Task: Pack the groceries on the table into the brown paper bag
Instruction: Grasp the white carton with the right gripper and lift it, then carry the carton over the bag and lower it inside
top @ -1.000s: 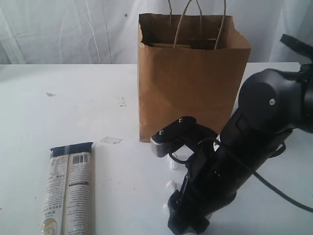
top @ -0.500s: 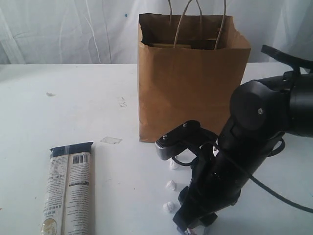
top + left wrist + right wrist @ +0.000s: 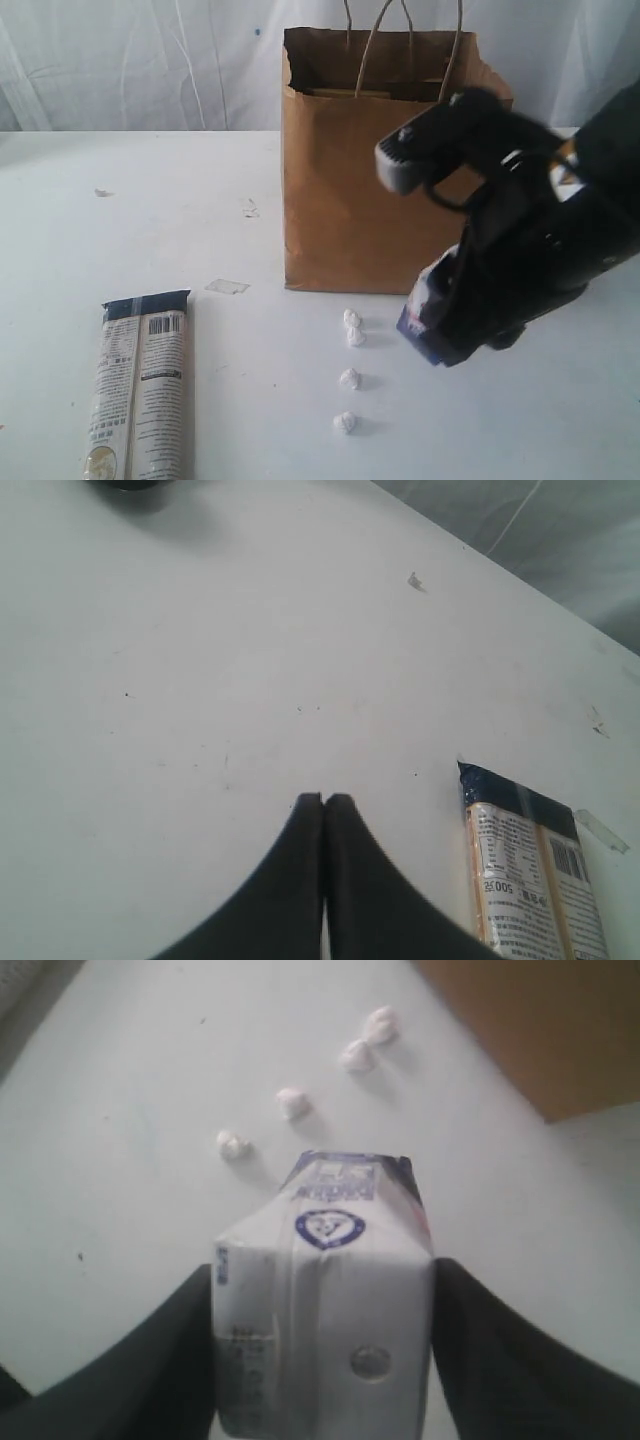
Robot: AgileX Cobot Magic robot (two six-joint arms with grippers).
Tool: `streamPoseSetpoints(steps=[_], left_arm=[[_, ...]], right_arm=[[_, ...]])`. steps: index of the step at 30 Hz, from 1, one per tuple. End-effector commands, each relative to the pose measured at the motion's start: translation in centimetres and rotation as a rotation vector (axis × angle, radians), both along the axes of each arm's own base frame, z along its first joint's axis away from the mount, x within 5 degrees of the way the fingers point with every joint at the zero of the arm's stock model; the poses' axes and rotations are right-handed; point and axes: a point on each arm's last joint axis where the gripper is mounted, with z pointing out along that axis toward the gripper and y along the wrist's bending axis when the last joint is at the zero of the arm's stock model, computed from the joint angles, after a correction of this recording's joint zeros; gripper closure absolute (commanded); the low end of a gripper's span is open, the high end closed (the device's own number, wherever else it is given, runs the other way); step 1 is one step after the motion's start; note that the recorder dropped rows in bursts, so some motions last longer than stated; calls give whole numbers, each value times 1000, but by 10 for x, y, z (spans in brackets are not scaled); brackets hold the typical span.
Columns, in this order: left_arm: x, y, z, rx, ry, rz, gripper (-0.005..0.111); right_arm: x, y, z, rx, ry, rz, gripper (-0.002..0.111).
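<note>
White paper balls (image 3: 349, 378) on table (image 3: 150, 220) nr bag (image 3: 370, 200), packet (image 3: 140, 385) well apart.

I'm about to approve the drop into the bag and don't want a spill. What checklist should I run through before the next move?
1. Grip on the small white carton: ok, the right pincer clamps both its sides.
2. Carton off the table: ok, it hangs above it.
3. Brown paper bag upright with its mouth open: ok.
4. Carton higher than the bag's rim: not ok, it hangs below the rim, in front of the bag's front face.
5. Room inside the bag: cannot tell, the interior is mostly hidden.
6. Left pincer out of the path: ok, it is shut, over bare table near the long printed packet.
</note>
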Motion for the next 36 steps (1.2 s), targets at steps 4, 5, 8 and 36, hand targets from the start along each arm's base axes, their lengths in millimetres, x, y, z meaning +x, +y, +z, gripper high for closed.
streamPoseSetpoints(steps=[4,5,8,36], left_arm=[[0,0,-1,5,0,1,107],[0,0,-1,5,0,1,107],[0,0,-1,5,0,1,107],[0,0,-1,5,0,1,107]], right_arm=[[-34,-46,40,16,-122,-198,64],[-41,-53,47,40,-163,-204,64],[-44,-66,57,32,-254,-242,64],[99,-43,186,557,-465,-338,66]])
